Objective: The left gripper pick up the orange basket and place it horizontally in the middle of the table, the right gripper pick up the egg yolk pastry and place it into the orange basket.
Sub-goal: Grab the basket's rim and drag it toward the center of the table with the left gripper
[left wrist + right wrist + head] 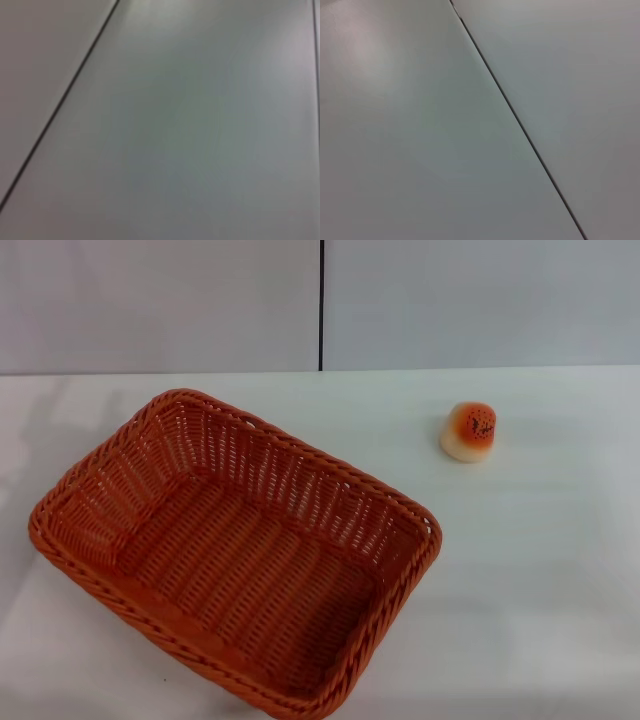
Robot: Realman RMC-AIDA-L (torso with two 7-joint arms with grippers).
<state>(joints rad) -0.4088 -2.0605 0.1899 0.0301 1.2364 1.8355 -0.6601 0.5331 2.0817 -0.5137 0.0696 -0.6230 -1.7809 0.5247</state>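
The orange basket (400,502) lies on the white table (540,570) at the left and middle of the head view, turned at a slant, and nothing lies inside it. The egg yolk pastry (469,431) stands alone on the table to the basket's far right, well apart from it. Neither gripper appears in any view. Both wrist views show only a plain grey panel surface crossed by a dark seam.
A grey wall (160,300) with a vertical dark seam (321,300) rises behind the table's far edge. Bare tabletop stretches to the right of the basket and in front of the pastry.
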